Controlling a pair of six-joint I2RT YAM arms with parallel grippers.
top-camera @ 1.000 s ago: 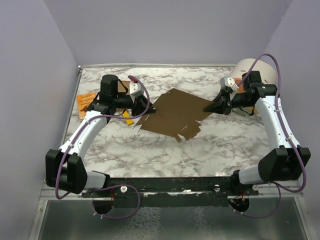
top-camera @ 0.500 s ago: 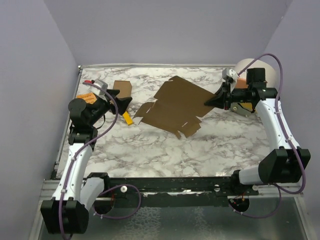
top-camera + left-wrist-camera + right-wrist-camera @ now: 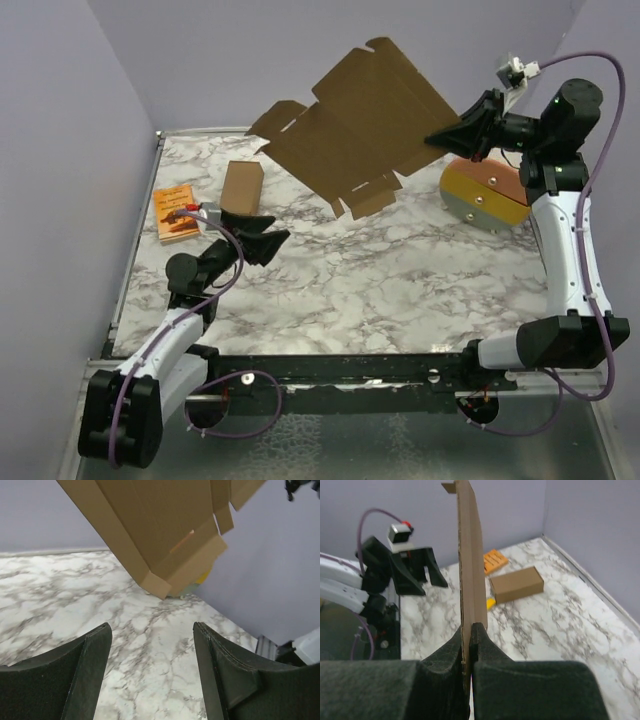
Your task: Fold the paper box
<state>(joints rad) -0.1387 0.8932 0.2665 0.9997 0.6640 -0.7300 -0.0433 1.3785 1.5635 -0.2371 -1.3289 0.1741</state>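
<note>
The paper box is a flat brown die-cut sheet with notches and tabs, held tilted in the air well above the table. My right gripper is shut on its right edge. In the right wrist view the sheet stands edge-on, pinched between the fingertips of that gripper. My left gripper hangs well above the table's left side, open and holding nothing, apart from the sheet. In the left wrist view the sheet hangs above and beyond the left gripper, with only marble between its fingers.
A narrow ready-made cardboard box lies at the back left, with an orange booklet to its left. A rounded orange, yellow and grey-green drawer unit stands at the back right. Purple walls enclose the marble table.
The right gripper has lifted the sheet higher and back. The left gripper has opened, let go of the sheet's left edge and drawn back toward the near left.
</note>
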